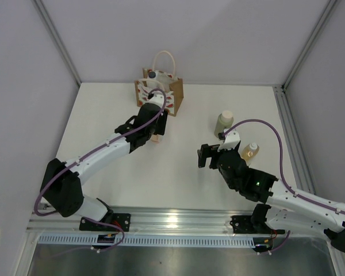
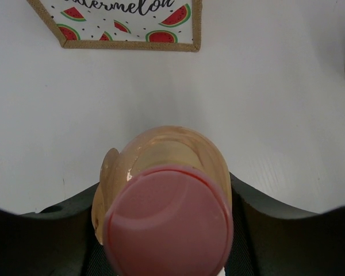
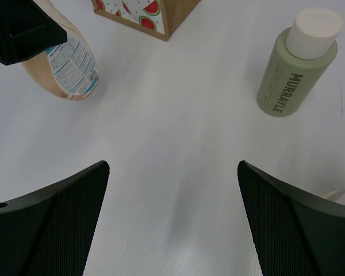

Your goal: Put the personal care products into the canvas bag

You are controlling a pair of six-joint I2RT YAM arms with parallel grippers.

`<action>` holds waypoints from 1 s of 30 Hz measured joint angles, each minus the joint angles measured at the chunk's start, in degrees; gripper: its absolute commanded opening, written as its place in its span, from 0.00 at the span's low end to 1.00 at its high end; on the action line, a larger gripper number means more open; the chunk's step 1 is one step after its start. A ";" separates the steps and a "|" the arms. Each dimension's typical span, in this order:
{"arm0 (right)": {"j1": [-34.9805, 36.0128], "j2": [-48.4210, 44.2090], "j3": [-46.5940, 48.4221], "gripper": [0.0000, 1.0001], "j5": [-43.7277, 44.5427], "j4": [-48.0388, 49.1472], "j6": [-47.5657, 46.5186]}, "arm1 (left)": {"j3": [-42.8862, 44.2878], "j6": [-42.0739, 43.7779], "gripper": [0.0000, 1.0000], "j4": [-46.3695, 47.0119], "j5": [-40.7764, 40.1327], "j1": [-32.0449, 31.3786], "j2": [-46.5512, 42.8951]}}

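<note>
Open tabletop between bag, olive bottle

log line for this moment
left hand: shut on peach bottle | right hand: open, empty | olive bottle, amber bottle: outside canvas bag

Open table mid, olive bottle & amber bottle crowd rt fingers, canvas bag at far edge
</note>
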 measured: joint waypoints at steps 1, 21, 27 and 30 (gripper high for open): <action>0.00 0.00 0.00 0.97 -0.02 0.00 0.00 | 0.28 0.15 0.00 0.09 0.26 0.00 0.35; 0.00 -1.68 0.00 0.97 -1.01 -0.22 0.33 | 35.80 9.97 0.00 7.56 0.74 0.79 21.03; 0.00 -2.78 0.00 0.97 -1.79 -0.46 0.63 | 53.83 13.25 0.00 8.35 0.63 2.58 34.75; 0.00 -2.82 0.00 0.97 -2.27 -0.46 1.07 | 60.74 13.51 0.00 9.42 0.74 4.20 40.11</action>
